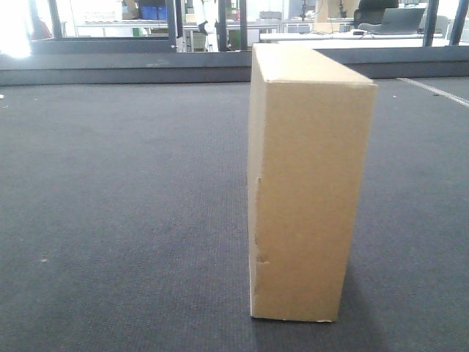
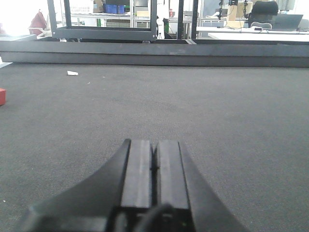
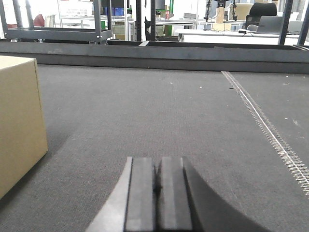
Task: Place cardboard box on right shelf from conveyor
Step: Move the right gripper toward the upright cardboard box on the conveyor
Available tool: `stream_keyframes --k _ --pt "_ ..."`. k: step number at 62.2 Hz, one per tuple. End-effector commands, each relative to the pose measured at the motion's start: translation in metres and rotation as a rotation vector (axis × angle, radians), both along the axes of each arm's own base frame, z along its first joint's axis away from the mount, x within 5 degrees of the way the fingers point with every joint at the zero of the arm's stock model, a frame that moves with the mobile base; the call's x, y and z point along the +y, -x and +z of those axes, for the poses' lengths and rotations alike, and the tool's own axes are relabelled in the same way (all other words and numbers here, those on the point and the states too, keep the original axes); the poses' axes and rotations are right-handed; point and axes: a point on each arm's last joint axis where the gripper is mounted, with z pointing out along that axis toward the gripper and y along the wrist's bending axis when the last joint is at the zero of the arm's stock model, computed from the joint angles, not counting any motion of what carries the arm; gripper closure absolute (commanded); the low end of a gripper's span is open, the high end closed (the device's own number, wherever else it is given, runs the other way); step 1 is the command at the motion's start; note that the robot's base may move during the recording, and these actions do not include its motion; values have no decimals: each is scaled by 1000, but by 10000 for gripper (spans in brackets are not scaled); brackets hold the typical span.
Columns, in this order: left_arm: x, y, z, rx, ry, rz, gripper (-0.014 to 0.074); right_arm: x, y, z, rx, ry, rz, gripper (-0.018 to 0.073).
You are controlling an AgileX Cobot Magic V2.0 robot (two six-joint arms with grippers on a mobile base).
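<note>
A plain tan cardboard box [image 1: 300,183] stands upright on the dark grey conveyor [image 1: 117,220], right of centre in the front view, with small tab notches on its left edge. The same cardboard box [image 3: 19,121] fills the left edge of the right wrist view. My right gripper [image 3: 157,162] hovers low over the conveyor [image 3: 159,111], to the right of the box and apart from it, shut with nothing between its jaws. My left gripper [image 2: 154,145] is also shut and empty, low above the conveyor [image 2: 169,101]; no box shows in its view. The right shelf is out of view.
A dark rail [image 1: 132,70] borders the belt's far side. A belt seam [image 3: 265,125] runs diagonally on the right. A small white scrap [image 2: 72,73] and a red object [image 2: 2,95] lie at the left. Black metal frames [image 2: 104,31], tables and chairs stand beyond.
</note>
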Motion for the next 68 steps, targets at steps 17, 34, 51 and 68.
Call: stream_keyframes --k 17,34,51,68 --pt "1 1 6 -86 14 5 713 0 3 15 -125 -3 0 505" --pt "1 1 6 -86 14 5 713 0 3 15 -125 -3 0 505" --pt "1 1 6 -86 14 5 713 0 6 31 -134 -24 2 505" --pt "1 1 6 -86 14 5 713 1 2 83 170 0 12 505"
